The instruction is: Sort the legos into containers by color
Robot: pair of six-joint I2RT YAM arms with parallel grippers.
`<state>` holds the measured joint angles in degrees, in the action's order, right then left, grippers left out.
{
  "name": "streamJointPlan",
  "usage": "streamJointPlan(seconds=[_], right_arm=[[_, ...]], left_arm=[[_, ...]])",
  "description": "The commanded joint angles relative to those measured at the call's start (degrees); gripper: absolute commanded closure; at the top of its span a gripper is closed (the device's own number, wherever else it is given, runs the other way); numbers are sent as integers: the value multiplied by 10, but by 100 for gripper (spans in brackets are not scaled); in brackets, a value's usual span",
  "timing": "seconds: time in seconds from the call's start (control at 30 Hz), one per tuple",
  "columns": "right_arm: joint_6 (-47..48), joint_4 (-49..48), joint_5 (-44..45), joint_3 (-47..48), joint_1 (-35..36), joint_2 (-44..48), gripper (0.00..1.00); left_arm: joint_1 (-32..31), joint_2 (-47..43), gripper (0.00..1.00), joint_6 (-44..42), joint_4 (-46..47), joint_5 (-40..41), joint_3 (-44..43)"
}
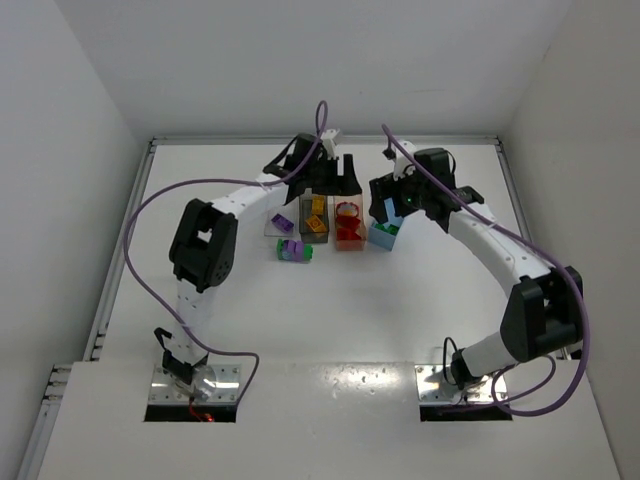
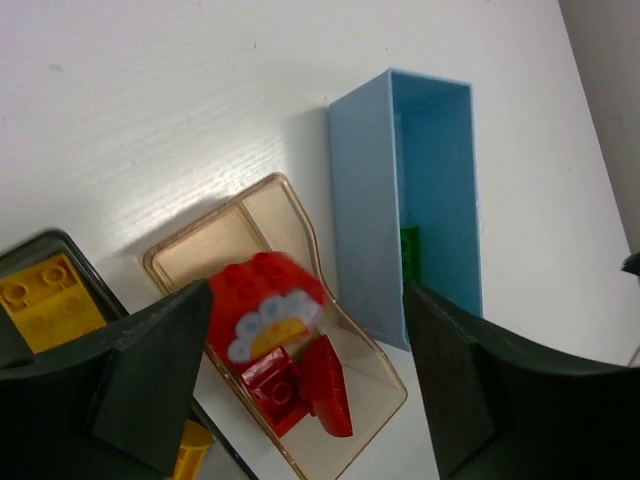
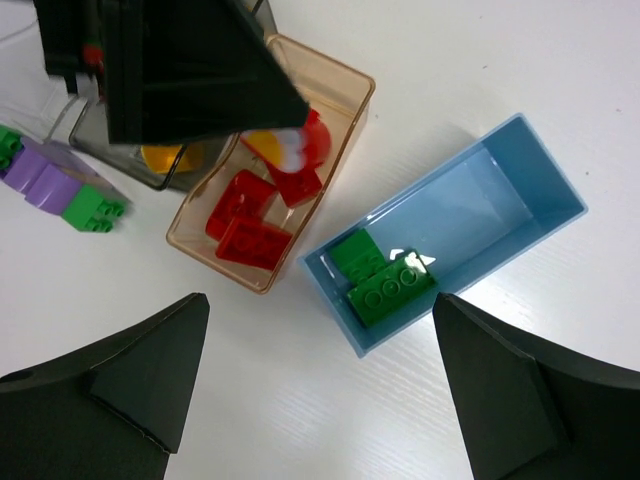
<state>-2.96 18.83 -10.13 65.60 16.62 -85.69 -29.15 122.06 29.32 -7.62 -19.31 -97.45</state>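
Four bins stand in a row: clear [image 1: 281, 224], smoky grey [image 1: 314, 216], tan [image 1: 348, 234] and light blue [image 1: 385, 236]. The tan bin [image 2: 205, 235] holds red bricks [image 2: 285, 375] and a red piece with a white flower print [image 2: 262, 300]. The blue bin [image 3: 520, 180] holds green bricks [image 3: 388, 280]. The grey bin holds yellow-orange bricks [image 2: 45, 300]. A purple brick [image 1: 282, 221] lies in the clear bin. A purple-and-green stack [image 1: 294, 250] lies on the table. My left gripper [image 2: 310, 395] is open and empty above the tan bin. My right gripper [image 3: 320, 400] is open and empty over the blue bin's near end.
The left gripper's black body [image 3: 180, 60] hangs over the far end of the tan bin [image 3: 340, 95] in the right wrist view. The purple-and-green stack [image 3: 55, 180] lies just in front of the clear and grey bins. White walls enclose the table.
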Motion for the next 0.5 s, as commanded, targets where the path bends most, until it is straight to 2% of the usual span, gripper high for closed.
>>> streamJointPlan(seconds=[0.0, 0.03, 0.07, 0.23, 0.27, 0.33, 0.47], right_arm=[[15, -1, -23, -10, -3, 21, 6], [23, -1, -23, -17, -3, 21, 6], [23, -1, -29, -22, 4, 21, 6], [49, -1, -78, -22, 4, 26, 6], [60, -1, -109, -22, 11, 26, 6], [74, -1, -143, -22, 25, 26, 10], [124, -1, -239, -22, 75, 15, 23]], left_arm=[[2, -32, 13, -25, 29, 4, -43], [2, -47, 12, -25, 34, -2, -50], [2, -58, 5, -25, 34, -12, -50], [20, -152, 5, -25, 46, -39, -16], [38, -194, 5, -16, 46, -39, 10], [64, -236, 9, -2, 40, -56, 45], [150, -309, 11, -14, -16, -134, 118]])
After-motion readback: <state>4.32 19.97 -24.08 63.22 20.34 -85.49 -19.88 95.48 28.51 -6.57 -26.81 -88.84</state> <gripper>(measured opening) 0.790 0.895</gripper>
